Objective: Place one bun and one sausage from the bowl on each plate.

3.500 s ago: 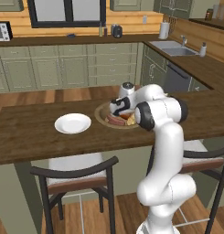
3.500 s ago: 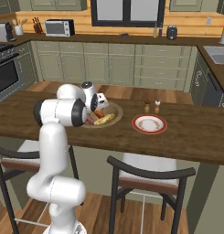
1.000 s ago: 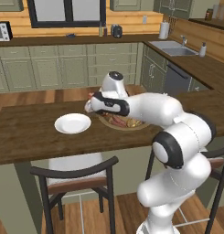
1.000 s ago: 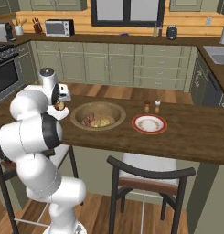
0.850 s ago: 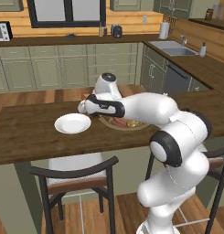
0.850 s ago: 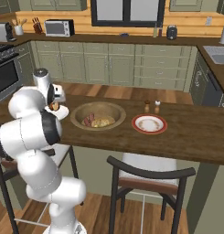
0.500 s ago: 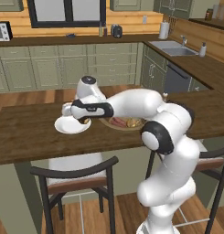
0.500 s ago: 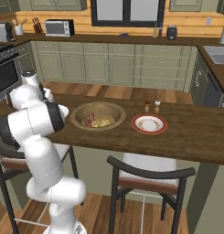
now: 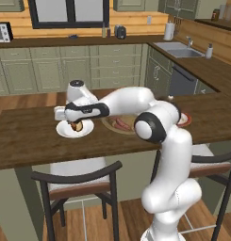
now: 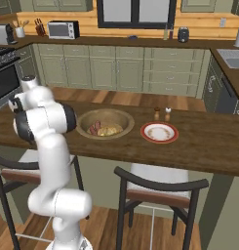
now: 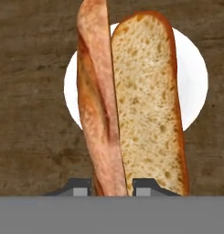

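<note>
in the centre of the hand view, the hand (image 11: pixel 111 187) is clenched on one pinkish-brown half of a split bun, upright beside the other half (image 11: pixel 150 100) with a pale, porous cut face and golden crust. both hang over the plain white plate (image 11: pixel 195 77) on the dark wooden surface (image 11: pixel 31 151). the tan bowl (image 10: pixel 87 128) sits mid-frame in the right base view, just left of the red-rimmed plate (image 10: pixel 160 132).

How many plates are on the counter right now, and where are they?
2. The plain white plate lies under the gripper, which holds a split bun. The red-rimmed plate sits just right of the wooden bowl.
</note>
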Tool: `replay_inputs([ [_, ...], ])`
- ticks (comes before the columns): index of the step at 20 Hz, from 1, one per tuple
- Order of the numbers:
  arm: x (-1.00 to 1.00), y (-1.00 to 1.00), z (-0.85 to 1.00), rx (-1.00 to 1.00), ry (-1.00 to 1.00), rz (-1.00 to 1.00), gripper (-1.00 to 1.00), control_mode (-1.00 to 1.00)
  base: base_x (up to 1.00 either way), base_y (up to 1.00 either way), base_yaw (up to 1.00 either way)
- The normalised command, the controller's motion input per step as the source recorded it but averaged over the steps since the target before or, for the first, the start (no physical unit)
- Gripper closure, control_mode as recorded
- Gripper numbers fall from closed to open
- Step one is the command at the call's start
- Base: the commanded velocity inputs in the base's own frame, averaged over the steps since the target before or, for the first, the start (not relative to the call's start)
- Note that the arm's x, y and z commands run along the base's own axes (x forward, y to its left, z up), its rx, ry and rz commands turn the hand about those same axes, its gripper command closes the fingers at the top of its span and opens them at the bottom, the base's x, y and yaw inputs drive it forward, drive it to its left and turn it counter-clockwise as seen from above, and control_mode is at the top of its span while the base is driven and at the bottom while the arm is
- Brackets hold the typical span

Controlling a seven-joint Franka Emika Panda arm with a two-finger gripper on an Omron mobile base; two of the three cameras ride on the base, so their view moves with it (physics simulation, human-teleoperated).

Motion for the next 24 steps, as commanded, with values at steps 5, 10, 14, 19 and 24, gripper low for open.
replay_inputs([
  [5, 0.52, 0.19, -0.46, 0.00, 0.10, -0.17, 1.00, -1.00, 0.00, 0.00, 0.00],
  [10, 0.43, 0.03, -0.34, 0.01, 0.09, -0.15, 1.00, -1.00, 0.00, 0.00, 0.00],
  [14, 0.49, 0.00, -0.24, 0.04, 0.09, -0.10, 1.00, -1.00, 0.00, 0.00, 0.00],
  [19, 0.28, 0.00, -0.31, 0.06, 0.06, -0.03, -1.00, -1.00, 0.00, 0.00, 0.00],
  [24, 0.03, -0.01, -0.24, 0.05, 0.00, 0.00, -1.00, -1.00, 0.00, 0.00, 0.00],
])
